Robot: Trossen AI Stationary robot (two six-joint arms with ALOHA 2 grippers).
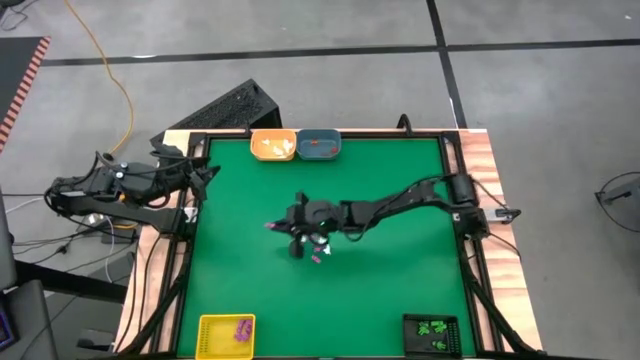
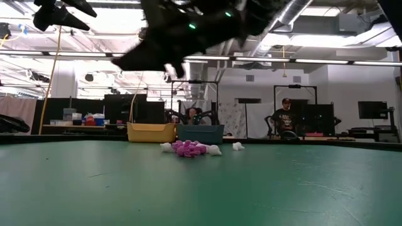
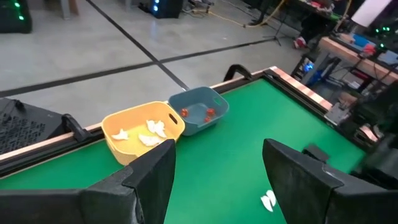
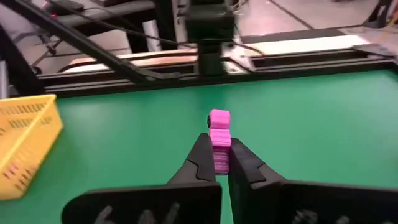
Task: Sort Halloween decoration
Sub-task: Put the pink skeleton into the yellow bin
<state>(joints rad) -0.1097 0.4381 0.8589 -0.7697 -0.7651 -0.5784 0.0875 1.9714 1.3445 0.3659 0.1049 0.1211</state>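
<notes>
Right pincer [image 4: 222, 163] is clamped narrow on a small pink-purple blocky plastic trinket [image 4: 219, 142], gripped at its lower end, so the piece stands out beyond the fingertips with its long axis running along the fingers and away from the wrist. In the high view that right pincer [image 1: 272, 226] sits mid-bench over the green felt-covered bench [image 1: 390, 290], lifted clear of it judging by the low view. The relation that matters: the yellow slotted plastic tray [image 4: 22, 146], which already holds purple pieces in the high view [image 1: 226, 336], lies off to one side of the held trinket and well apart from it, across open green surface, so the carry looks like a sideways sweep toward that corner and not a reach straight ahead. A heap of loose purple and white plastic trinkets [image 2: 188, 149] lies on the bench just beside and below the pincer. The right arm is plainly nearer; the left pincer [image 3: 217, 180] waits at the bench's edge near the orange tub [image 3: 142, 133] and blue-grey tub [image 3: 200, 111], fingers spread wide, holding nothing. No brands, labels or readable writing anywhere.
</notes>
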